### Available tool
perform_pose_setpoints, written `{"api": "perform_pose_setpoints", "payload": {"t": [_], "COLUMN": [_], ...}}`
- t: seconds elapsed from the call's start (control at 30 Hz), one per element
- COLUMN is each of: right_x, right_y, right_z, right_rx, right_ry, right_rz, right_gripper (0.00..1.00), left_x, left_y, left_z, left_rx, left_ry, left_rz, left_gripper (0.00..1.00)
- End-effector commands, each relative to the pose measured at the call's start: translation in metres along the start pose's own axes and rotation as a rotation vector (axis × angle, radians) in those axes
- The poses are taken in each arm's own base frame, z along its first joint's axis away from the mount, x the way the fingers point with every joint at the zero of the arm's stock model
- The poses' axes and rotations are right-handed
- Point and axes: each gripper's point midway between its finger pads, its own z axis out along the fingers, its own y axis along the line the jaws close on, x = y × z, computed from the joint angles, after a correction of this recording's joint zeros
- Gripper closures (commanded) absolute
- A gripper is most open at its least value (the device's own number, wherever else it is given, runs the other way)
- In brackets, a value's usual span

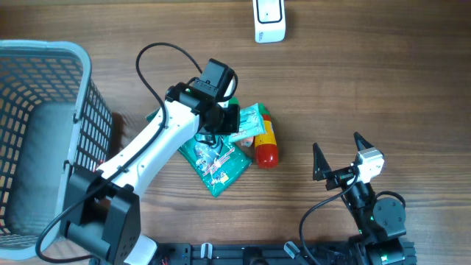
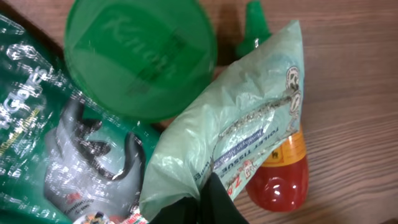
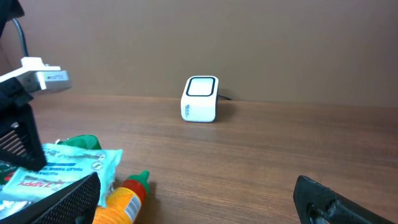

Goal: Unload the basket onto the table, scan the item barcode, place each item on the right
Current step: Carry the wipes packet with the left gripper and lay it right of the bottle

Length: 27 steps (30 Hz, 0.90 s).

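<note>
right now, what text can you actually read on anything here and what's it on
"Knorr": raised on the round green lid.
"ZAPPY": red letters on the pale green pack, as best it reads; its small print is too small and tilted to read.
Dark green packet: large white letters cut off, unreadable.
Red bottle: label too blurred.
White scanner: small front mark, too blurred.

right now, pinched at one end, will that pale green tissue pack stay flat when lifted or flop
Probably flops: the tissue pack is thin crinkled film, puckered where the left fingers pinch its end. Likely light, being a soft tissue packet. Its glossy wrap might slip, and the sauce bottle under it could roll.
</note>
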Motion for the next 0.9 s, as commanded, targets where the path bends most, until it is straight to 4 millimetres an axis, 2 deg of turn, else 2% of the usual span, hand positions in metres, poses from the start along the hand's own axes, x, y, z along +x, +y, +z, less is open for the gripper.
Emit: {"api": "perform_pose_setpoints", "payload": {"t": [0.0, 0.07, 0.23, 0.33, 0.4, 0.5, 0.63, 0.8, 0.87], "right_x": [-0.001, -0.001, -0.001, -0.001, -0.001, -0.001, -0.001, -0.001, -0.001], "right_y": [0.001, 0.001, 0.001, 0.001, 0.001, 0.001, 0.001, 0.001, 0.001], "right_z": [0.000, 0.000, 0.000, 0.000, 0.000, 0.000, 0.000, 0.000, 0.000], "right_rx": [-0.005, -0.004, -0.005, -0.005, -0.005, -0.005, -0.005, -0.004, -0.005], "right_ry": [-0.005, -0.005, -0.005, -0.005, -0.005, -0.005, -0.005, -0.005, -0.005], "right_rz": [-0.011, -0.012, -0.011, -0.011, -0.011, -0.011, -0.011, -0.011, -0.011], "right_gripper": [0.00, 0.00, 0.00, 0.00, 0.00, 0.00, 0.00, 0.00, 0.00], "left_x": [-0.014, -0.024, -0.044, -0.052, -0.063, -0.069, -0.064, -0.061, -0.059], "left_y": [-0.011, -0.022, -0.080, -0.096, -0.102, -0.105, -0.115, -0.109, -0.107], "left_z": [0.003, 0.002, -0.002, -0.006, 0.000, 0.013, 0.037, 0.062, 0.066], "left_rx": [0.026, 0.058, 0.180, 0.221, 0.250, 0.262, 0.327, 0.306, 0.300], "left_ry": [-0.055, -0.104, -0.246, -0.298, -0.329, -0.331, -0.276, -0.243, -0.234], "left_rz": [-0.020, -0.019, 0.095, 0.122, 0.103, 0.087, 0.105, 0.099, 0.097], "left_gripper": [0.96, 0.96, 0.96, 0.96, 0.96, 0.96, 0.96, 0.96, 0.94]}}
